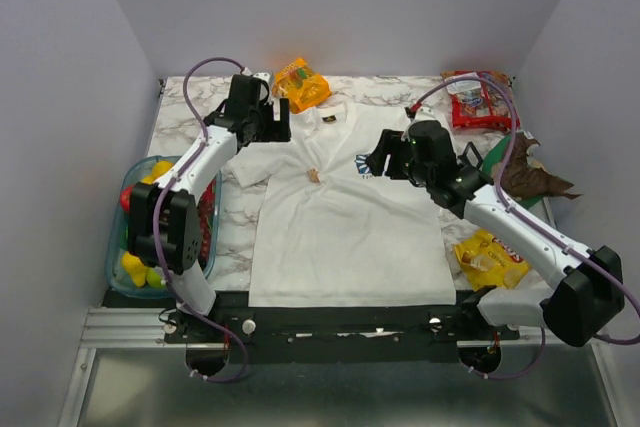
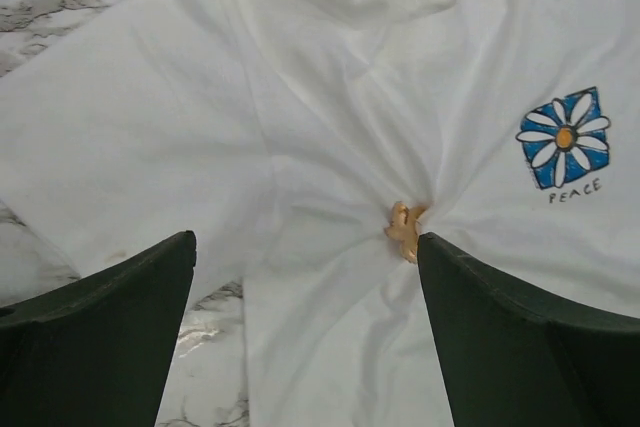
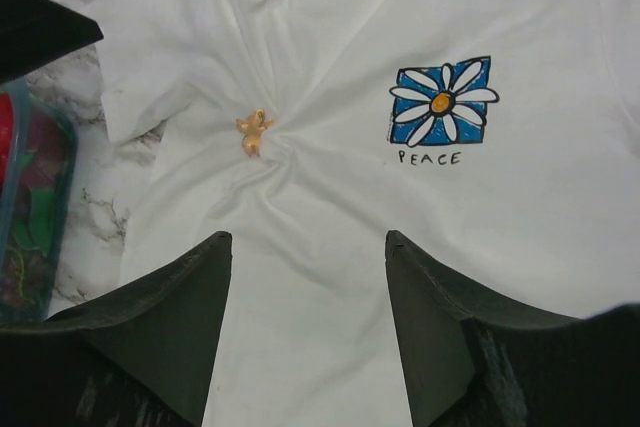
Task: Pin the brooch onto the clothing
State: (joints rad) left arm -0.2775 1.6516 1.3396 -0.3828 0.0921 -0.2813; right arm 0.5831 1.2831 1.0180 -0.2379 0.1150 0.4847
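The white T-shirt (image 1: 340, 217) lies flat on the marble table, collar at the far side. The small orange brooch (image 1: 314, 176) sits on its chest, with the cloth puckered around it; it also shows in the left wrist view (image 2: 405, 229) and the right wrist view (image 3: 253, 131). The printed blue-and-white daisy (image 3: 443, 101) is to its right. My left gripper (image 1: 278, 132) hovers open and empty above the shirt's left shoulder. My right gripper (image 1: 378, 162) hovers open and empty above the daisy print. In the left wrist view the brooch lies just beside the right fingertip (image 2: 432, 247).
An orange snack bag (image 1: 300, 84) lies behind the collar. A red snack pack (image 1: 478, 100) and a brown wrapper (image 1: 530, 177) are at the far right, a yellow chip bag (image 1: 488, 259) at the near right. A blue bin (image 1: 118, 247) of toys stands at the left.
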